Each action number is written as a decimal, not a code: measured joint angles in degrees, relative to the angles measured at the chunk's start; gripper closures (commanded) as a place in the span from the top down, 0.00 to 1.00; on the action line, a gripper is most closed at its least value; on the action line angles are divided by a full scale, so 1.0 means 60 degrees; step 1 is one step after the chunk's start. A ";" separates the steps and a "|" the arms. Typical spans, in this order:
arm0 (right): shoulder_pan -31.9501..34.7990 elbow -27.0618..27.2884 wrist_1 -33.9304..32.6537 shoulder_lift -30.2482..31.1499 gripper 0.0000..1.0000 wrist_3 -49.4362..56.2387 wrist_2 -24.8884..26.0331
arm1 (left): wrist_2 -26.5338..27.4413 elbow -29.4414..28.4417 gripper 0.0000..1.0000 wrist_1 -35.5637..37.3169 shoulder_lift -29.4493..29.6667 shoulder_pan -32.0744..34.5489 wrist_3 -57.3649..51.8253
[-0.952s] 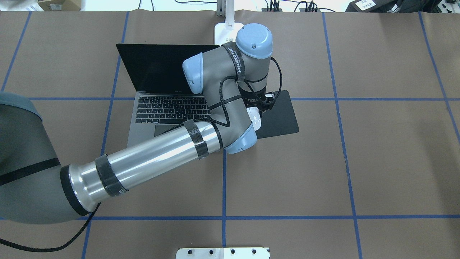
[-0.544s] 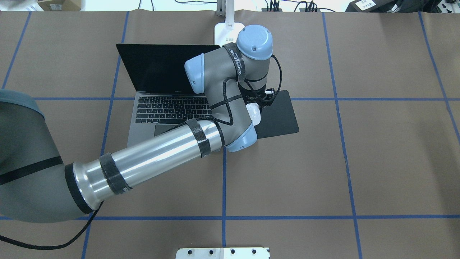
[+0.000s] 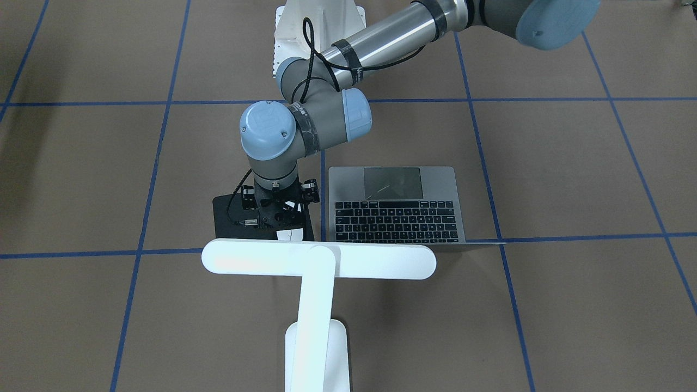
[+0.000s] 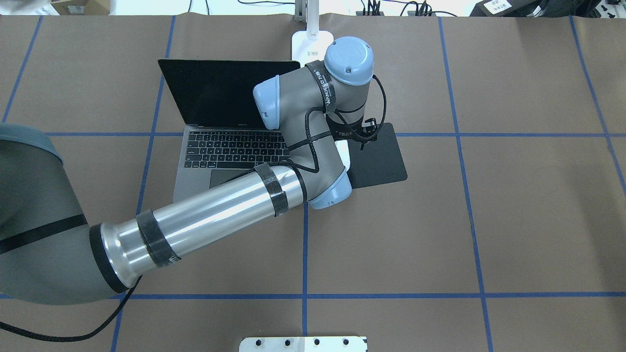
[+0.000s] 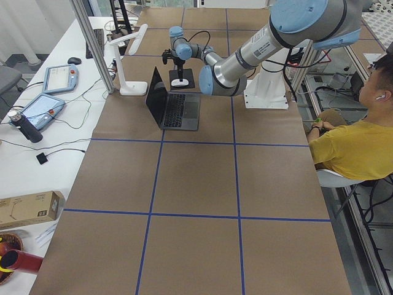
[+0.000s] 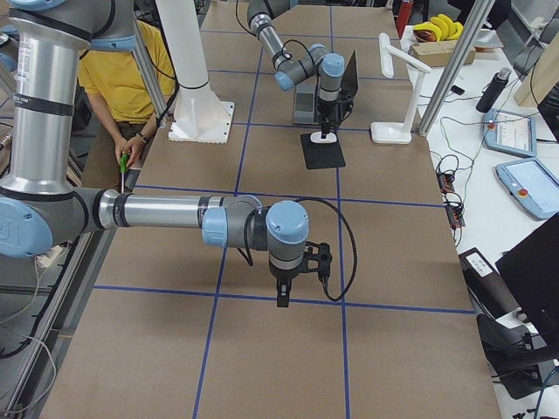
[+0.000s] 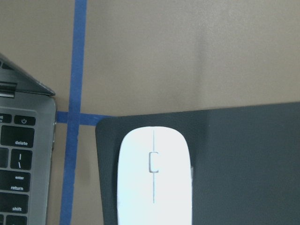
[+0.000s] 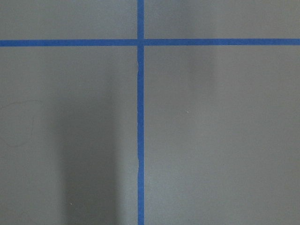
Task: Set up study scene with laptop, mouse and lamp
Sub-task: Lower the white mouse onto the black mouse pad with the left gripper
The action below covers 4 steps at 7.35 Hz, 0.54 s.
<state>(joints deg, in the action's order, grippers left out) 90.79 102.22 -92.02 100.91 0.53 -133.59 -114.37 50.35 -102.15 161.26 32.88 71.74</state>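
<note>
Worktop paper is brown, gridded with blue tape. The left arm reaches across the laptop's near corner in the overhead view. The right arm shows only in the exterior right view, low over bare paper.

The laptop stands open, its screen dark. At its three o'clock in the overhead view lies a flat black mouse pad. The lamp shows its whole T-shaped bar from the front and both sides. Overhead, just its base appears, at one o'clock of the laptop screen.

The left hand is hidden under the wrist from overhead. The front-facing view shows it above the pad, black on black, so I cannot tell whether its fingers are spread or pressed together. The right hand points down, its state unreadable too.

The mouse lies on the pad's nine-o'clock side, by the laptop. The left wrist camera shows it with no fingers touching it.
</note>
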 measured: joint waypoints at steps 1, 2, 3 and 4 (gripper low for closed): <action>0.0000 0.0000 0.0004 0.0005 1.00 0.0000 0.0000 | -0.0013 0.0156 1.00 0.0023 -0.0039 0.0001 -0.0023; 0.0000 0.0000 0.0022 0.0031 1.00 -0.0002 0.0003 | -0.0047 0.0527 1.00 0.0075 -0.0210 0.0010 -0.0037; 0.0000 0.0000 0.0054 0.0074 1.00 -0.0012 0.0016 | -0.0086 0.1234 1.00 0.0150 -0.0636 0.0028 -0.0065; 0.0000 -0.0003 0.0078 0.0099 1.00 -0.0019 0.0045 | -0.0131 0.2213 1.00 0.0331 -0.1267 0.0058 -0.0179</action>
<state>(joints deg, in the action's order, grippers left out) 90.79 102.20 -91.55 101.51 0.41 -133.33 -115.16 63.63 -100.17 153.66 33.23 70.67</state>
